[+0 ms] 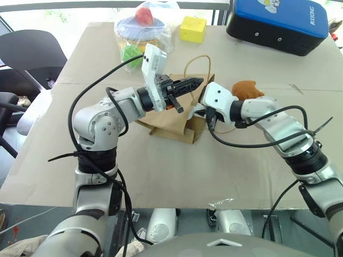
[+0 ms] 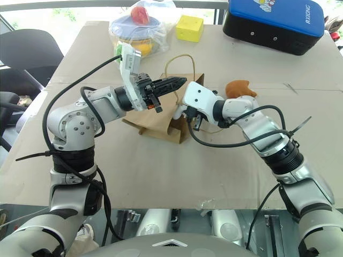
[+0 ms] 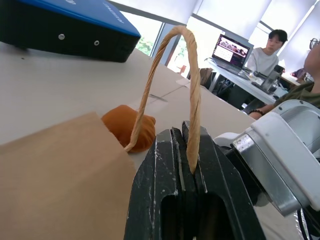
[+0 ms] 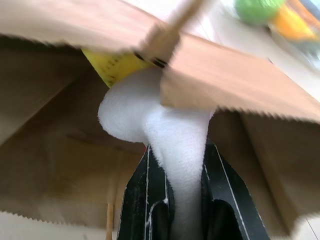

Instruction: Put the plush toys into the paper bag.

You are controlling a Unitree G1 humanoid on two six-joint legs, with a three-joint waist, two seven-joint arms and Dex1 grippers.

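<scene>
The brown paper bag (image 1: 171,122) lies on the table's middle with its mouth facing my right arm. My left gripper (image 3: 183,134) is shut on one of the bag's twisted-cord handles (image 3: 150,85) and holds it up above the bag. At the bag's mouth, my right gripper (image 4: 177,150) is shut on the white plush toy (image 4: 150,120), and a flat, printed yellow piece (image 4: 117,67) is under the bag's paper edge. The orange-brown plush toy (image 1: 246,89) rests on the table just beyond my right forearm, beside the bag.
A yellow cube (image 1: 193,29) and a clear plastic bag of colourful toys (image 1: 142,29) stand at the table's far edge. A blue and black case (image 1: 278,21) sits at the far right. A dark chair (image 1: 27,53) is off the table's left side. People sit at a desk (image 3: 235,55) in the background.
</scene>
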